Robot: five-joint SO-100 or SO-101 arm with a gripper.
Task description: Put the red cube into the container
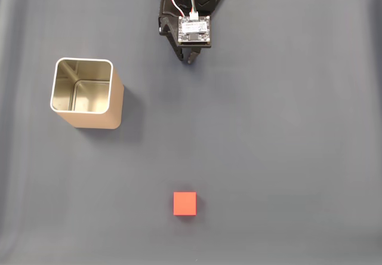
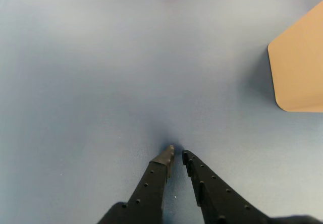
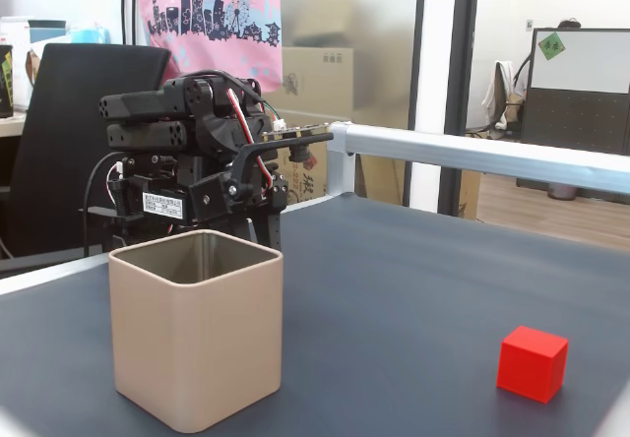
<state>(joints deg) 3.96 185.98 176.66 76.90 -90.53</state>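
Well apart — red cube (image 1: 185,203), container (image 1: 87,93), closed claw (image 2: 177,155).

Office, swivel chair (image 3: 69,132), cardboard boxes (image 3: 315,83)

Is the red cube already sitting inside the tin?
No, in a fixed view the red cube lies on the dark table, well apart from the container, whose shiny inside holds nothing.

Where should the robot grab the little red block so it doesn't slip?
Probably from straight above, jaws closing on two opposite flat side faces of the red cube. It sits flat on the table with open space all round, well apart from the container, so any facing pair should work.
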